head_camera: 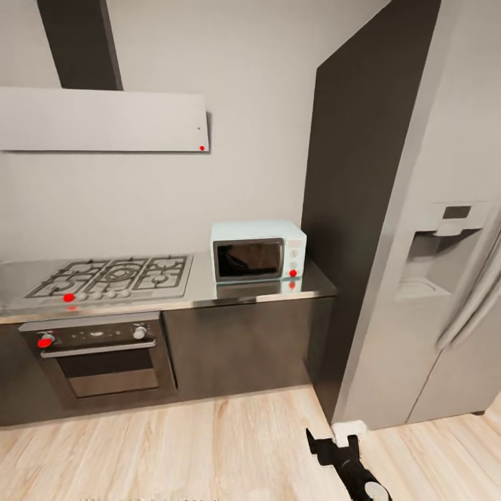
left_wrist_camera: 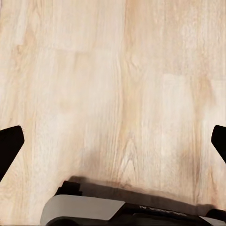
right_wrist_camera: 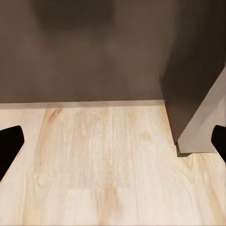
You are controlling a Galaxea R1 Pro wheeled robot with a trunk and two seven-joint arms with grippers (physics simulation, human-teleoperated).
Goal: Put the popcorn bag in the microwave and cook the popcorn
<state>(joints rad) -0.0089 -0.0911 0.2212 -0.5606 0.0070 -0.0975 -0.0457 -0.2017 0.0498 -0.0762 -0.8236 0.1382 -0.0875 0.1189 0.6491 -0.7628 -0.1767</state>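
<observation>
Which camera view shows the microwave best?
The head view: the microwave stands whole on the countertop, door shut, beside the hob. The wrist views look at the wood floor; the right one also at dark cabinets.

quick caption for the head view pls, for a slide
Kitchen approach: mint microwave, door shut, on the grey countertop between gas hob and fridge; right hand low over wood floor.
</observation>
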